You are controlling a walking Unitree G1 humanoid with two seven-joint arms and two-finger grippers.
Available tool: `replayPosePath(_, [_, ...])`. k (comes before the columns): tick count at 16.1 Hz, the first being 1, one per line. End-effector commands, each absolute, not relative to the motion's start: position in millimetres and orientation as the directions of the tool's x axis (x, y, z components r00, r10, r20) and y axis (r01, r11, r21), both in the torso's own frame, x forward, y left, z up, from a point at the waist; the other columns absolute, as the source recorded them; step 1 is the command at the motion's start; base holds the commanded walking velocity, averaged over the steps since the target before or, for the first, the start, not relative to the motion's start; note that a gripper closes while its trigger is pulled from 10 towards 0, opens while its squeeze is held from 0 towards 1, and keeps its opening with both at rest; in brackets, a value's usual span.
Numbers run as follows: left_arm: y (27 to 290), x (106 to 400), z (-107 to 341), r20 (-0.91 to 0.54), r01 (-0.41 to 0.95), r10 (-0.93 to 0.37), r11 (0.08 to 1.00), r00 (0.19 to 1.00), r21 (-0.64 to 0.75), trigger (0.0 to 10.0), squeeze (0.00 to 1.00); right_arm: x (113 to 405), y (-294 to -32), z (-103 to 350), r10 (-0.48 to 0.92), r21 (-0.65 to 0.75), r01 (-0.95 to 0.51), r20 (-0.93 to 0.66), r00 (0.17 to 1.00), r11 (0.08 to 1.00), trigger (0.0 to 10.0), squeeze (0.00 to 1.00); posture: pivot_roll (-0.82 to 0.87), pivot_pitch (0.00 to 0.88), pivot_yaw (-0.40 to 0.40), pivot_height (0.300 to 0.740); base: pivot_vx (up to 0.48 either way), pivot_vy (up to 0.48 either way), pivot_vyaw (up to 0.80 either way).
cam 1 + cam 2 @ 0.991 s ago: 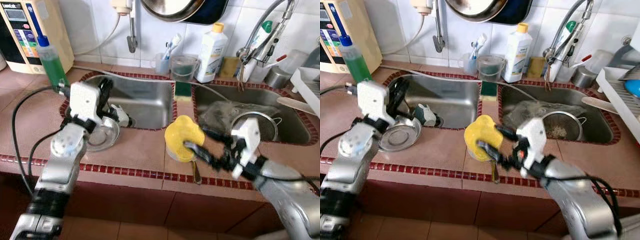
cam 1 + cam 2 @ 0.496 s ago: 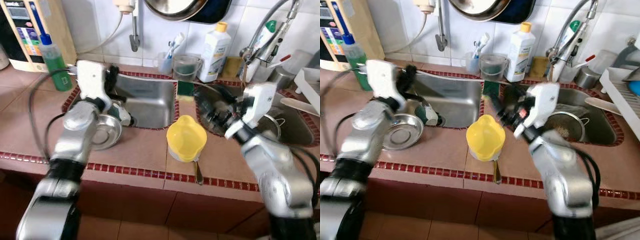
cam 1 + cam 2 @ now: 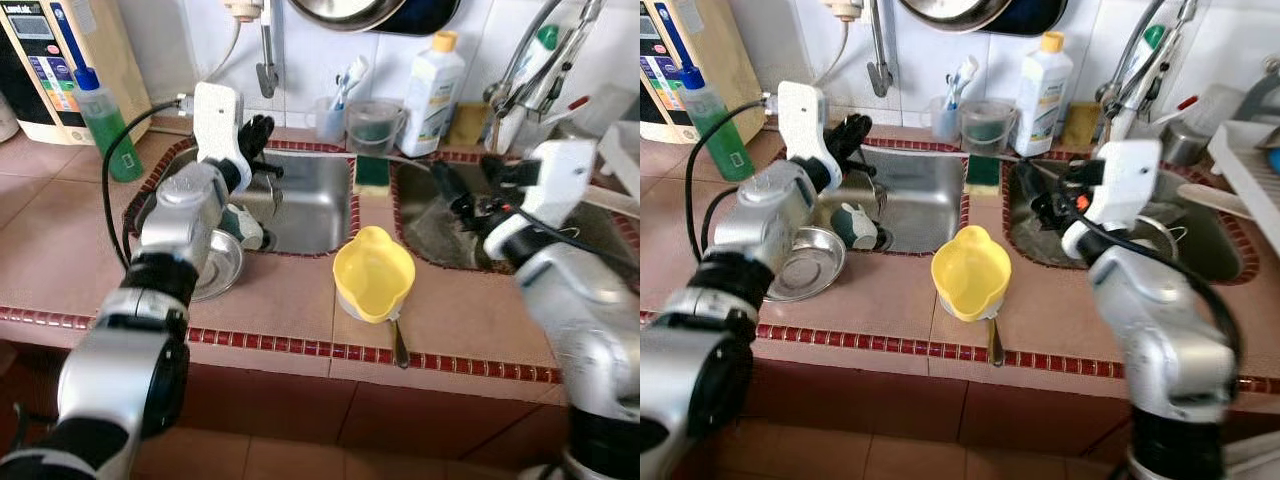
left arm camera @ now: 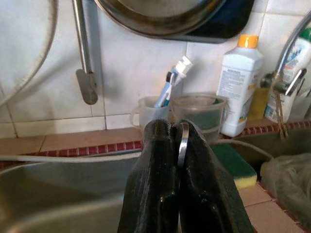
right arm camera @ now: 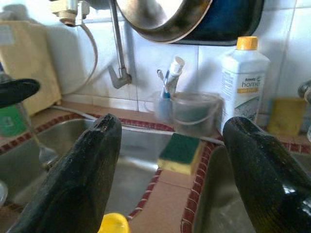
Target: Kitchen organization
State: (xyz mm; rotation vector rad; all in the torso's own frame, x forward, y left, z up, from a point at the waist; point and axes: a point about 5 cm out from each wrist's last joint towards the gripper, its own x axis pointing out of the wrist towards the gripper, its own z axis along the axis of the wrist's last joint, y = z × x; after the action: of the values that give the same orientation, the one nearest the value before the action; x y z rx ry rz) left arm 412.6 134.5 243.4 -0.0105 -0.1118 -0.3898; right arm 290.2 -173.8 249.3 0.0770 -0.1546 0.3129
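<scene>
My left gripper (image 3: 256,133) is raised over the left sink (image 3: 305,205), shut on the thin metal handle of a spoon (image 4: 182,141). The spoon's bowl (image 5: 44,155) hangs down into the basin. A yellow jug (image 3: 373,275) stands upright on the tiled counter between the two sinks, with nothing holding it. My right gripper (image 3: 466,190) hovers open over the right sink (image 3: 425,225), behind and to the right of the jug, fingers (image 5: 82,165) wide apart. A steel plate (image 3: 217,266) lies on the counter by the left sink, partly hidden by my left arm.
A green-and-white mug (image 3: 246,228) lies in the left sink. A metal utensil (image 3: 398,346) pokes out from under the jug toward the counter edge. A sponge (image 3: 371,176), cups with toothbrushes (image 3: 335,115), a white bottle (image 3: 433,80) and a green soap bottle (image 3: 102,125) line the back.
My right gripper has let go of the yellow jug, opened wide and risen back over the right sink. My left gripper moved from beside the plate to above the left sink.
</scene>
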Motion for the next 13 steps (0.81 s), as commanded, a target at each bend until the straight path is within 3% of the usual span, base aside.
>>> replayPosePath(1, [140,415,248,0.101,0.377,-0.379,0.925,0.920,0.037,10.0,0.00,279,-180,252,0.313,0.036,-0.321,0.142,0.939,0.946,10.0,0.00,-0.15,0.099,0.047,0.740,0.000,0.000,0.00])
replayPosePath(8, [144,420,232,0.014,0.325,-0.326,0.945,0.945,0.043,10.0,0.00,219,-184,255,0.455,-0.107,-0.449,0.029,0.890,0.887,10.0,0.00,-0.29,0.191,0.086,0.740,0.000,0.000,0.00])
replayPosePath(13, [137,420,220,-0.031,0.304,-0.303,0.953,0.952,0.009,10.0,0.00,192,-176,250,0.539,-0.060,-0.539,-0.019,0.842,0.840,10.0,0.00,-0.34,0.214,0.110,0.740,0.000,0.000,0.00])
